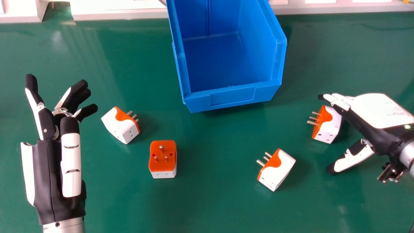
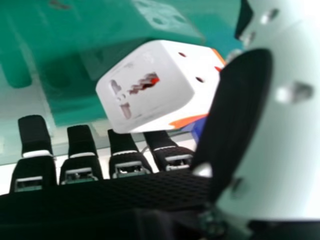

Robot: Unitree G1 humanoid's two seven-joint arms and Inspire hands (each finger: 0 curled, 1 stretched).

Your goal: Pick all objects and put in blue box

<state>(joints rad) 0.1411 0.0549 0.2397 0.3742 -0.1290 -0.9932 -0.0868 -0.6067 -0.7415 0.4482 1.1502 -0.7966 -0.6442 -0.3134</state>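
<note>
In the head view my right hand is at the right, open, its fingers beside and partly over an orange-and-white plug adapter, its thumb lower down. In the right hand view that adapter sits between the fingertips and thumb of my right hand, not gripped. My left hand is open and holds nothing at the left. Near it lies a second adapter, tilted. Another adapter has its pins up, left of centre. One more adapter lies right of centre. The blue box stands at top centre.
The green table carries everything. White objects line its far edge behind the blue box. Bare tabletop lies between the two middle adapters and in front of the box.
</note>
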